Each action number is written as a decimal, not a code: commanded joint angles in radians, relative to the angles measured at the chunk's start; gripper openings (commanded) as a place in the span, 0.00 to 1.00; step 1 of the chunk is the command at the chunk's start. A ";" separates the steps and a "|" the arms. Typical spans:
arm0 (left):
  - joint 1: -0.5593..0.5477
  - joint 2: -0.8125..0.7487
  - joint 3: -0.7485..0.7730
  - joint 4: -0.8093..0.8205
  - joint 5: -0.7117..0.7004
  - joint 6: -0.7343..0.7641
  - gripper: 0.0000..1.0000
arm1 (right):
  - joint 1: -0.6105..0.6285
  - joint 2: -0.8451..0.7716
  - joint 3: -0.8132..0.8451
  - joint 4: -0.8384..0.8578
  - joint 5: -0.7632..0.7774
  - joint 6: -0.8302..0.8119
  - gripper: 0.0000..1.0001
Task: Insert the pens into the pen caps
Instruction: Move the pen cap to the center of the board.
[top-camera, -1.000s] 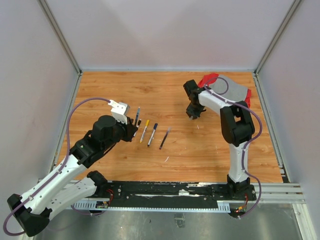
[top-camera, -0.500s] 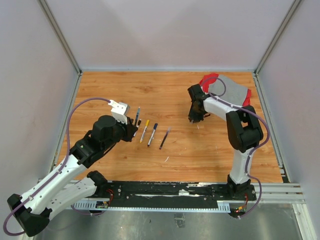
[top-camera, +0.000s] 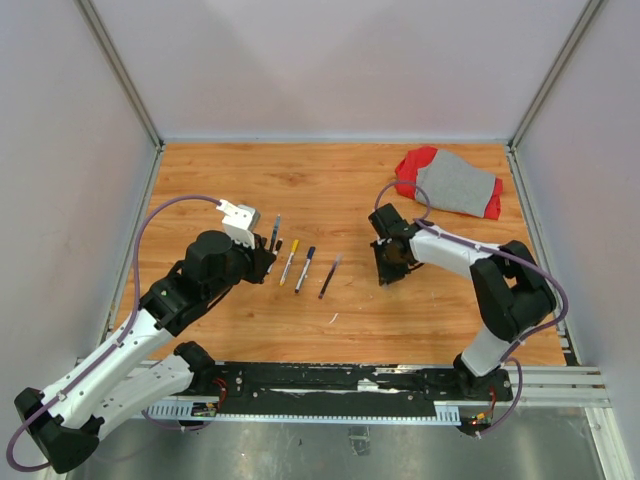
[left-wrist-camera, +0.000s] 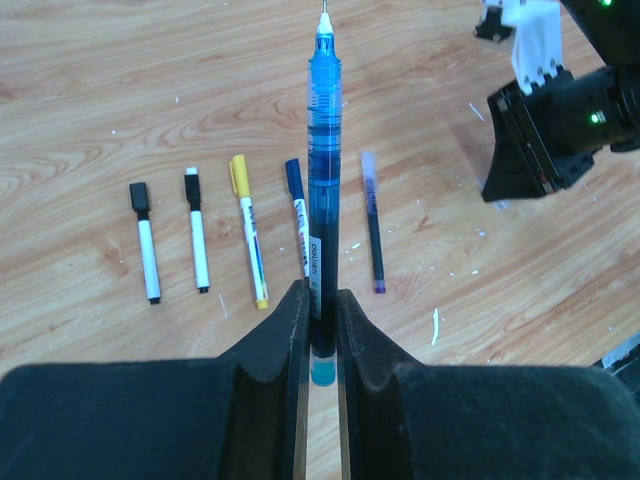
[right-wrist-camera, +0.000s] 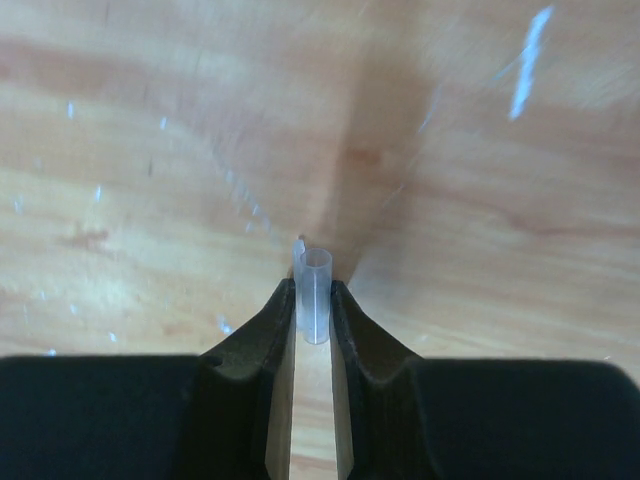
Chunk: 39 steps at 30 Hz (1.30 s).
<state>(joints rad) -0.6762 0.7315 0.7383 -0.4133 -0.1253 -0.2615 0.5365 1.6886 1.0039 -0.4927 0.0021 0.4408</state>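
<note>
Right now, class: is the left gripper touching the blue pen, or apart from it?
Touching. The left wrist view shows the left gripper with fingers pressed against both sides of the blue pen, no gap.

A row of pens lies on the table, left of centre. The cloth sits well apart at their two o'clock, the scrap near at five o'clock.

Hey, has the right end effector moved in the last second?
Yes. The right end effector, shut on a clear cap, has moved toward the near side in the overhead view, away from the red and grey cloth.
</note>
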 joint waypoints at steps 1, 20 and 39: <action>0.004 -0.007 -0.008 0.030 0.011 0.017 0.00 | 0.054 -0.054 -0.089 -0.051 -0.057 -0.062 0.10; 0.004 -0.009 -0.010 0.031 0.016 0.018 0.00 | 0.141 -0.049 -0.151 -0.053 -0.007 -0.061 0.24; 0.004 -0.011 -0.011 0.033 0.013 0.018 0.01 | 0.153 0.008 -0.150 -0.051 0.084 -0.041 0.06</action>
<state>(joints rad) -0.6762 0.7311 0.7383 -0.4133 -0.1188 -0.2581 0.6800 1.6165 0.9131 -0.5495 0.0013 0.4049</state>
